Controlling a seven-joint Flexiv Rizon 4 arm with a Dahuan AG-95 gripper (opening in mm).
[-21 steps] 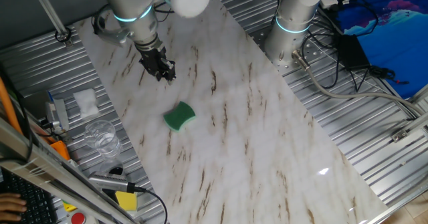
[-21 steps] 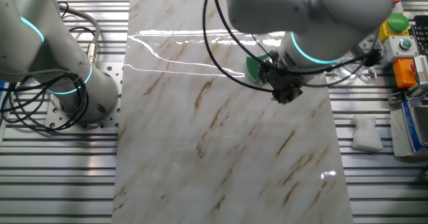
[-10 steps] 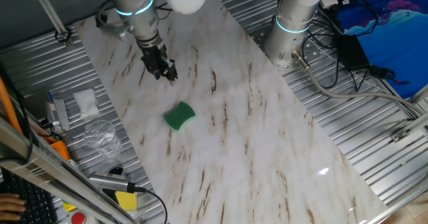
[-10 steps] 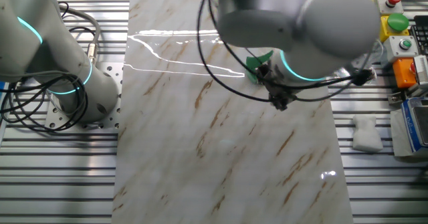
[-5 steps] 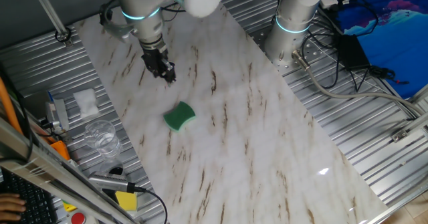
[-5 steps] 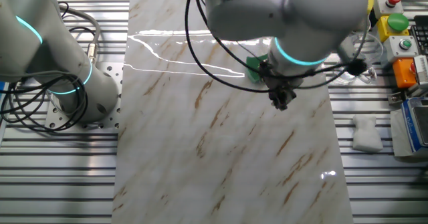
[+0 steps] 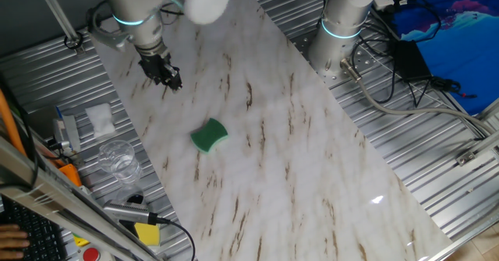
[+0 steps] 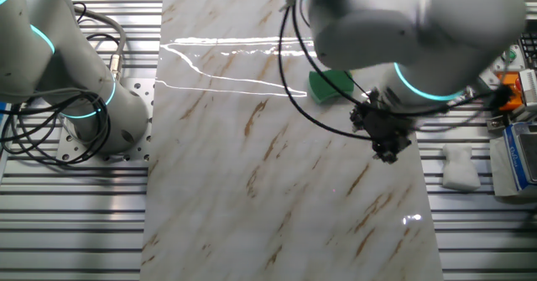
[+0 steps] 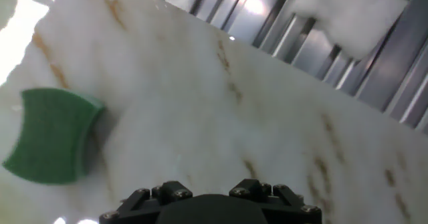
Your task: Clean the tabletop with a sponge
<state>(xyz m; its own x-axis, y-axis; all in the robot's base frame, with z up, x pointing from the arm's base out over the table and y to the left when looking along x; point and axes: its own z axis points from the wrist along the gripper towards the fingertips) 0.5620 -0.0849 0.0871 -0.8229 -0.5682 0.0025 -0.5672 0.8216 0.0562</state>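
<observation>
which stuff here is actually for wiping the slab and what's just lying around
For the job:
- sponge, green, lying free on the slab
- tabletop, the veined marble slab
- gripper, above the slab, apart from the sponge, holding nothing

Just lying about:
- white cloth on the ribbed metal beside the slab
- clear glass
- yellow block

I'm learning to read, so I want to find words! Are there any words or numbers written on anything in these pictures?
None can be read.
The sponge, the tabletop and the gripper show no writing.
The control box with the green button: if it has labels, they are too small and blurred to read.
</observation>
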